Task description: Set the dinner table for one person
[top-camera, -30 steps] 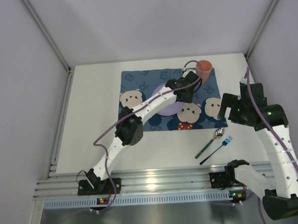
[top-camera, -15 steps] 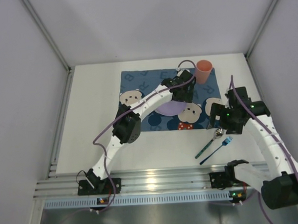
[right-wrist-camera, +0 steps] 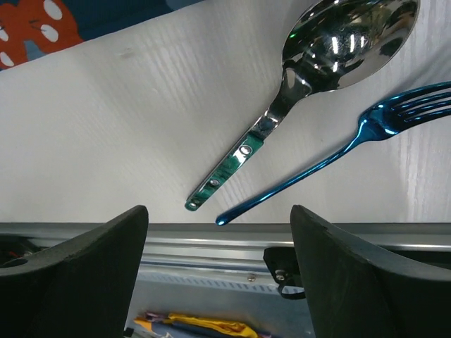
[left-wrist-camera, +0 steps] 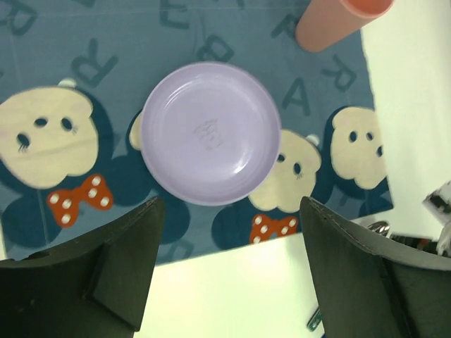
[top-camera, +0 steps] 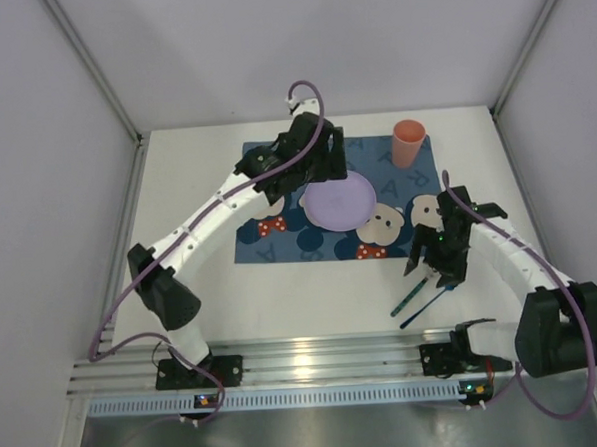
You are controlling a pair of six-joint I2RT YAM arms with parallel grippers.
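Began at the left and found only bare white dinner table (top-camera: 189,229) there, bounded at the near edge by the ribbed rail (top-camera: 306,368). Came next to the left gripper (left-wrist-camera: 231,211), hung above the blue placemat (top-camera: 279,239) with fingers spread wide and clamped on nothing. Saw directly beneath it, in the left wrist view, the lilac plate (left-wrist-camera: 210,132) lying flat and empty near the middle of the mat. Judged that step done.

Moved right to the orange cup (top-camera: 408,143), upright at the mat's far right corner, well apart from the plate. Judged that done too, or near enough.

Reached the right gripper (right-wrist-camera: 218,211) just off the mat's near right corner, low over the bare tabletop, fingers likewise apart and empty. Made out below it, in the right wrist view, the spoon (right-wrist-camera: 282,102) with its green handle and, just to its right, the blue fork (right-wrist-camera: 331,156). Noted both lying flat on the white surface, side by side without touching, handles toward the rail. Could not see either fingertip touching them.

Reckoned the setting roughly half finished: mat, plate and cup in place, cutlery not yet brought onto the mat beside the plate. Expected a close pinch on thin, flat, shiny handles to be the awkward part, with a slip or a nudge of the neighbouring piece as the likeliest fault.
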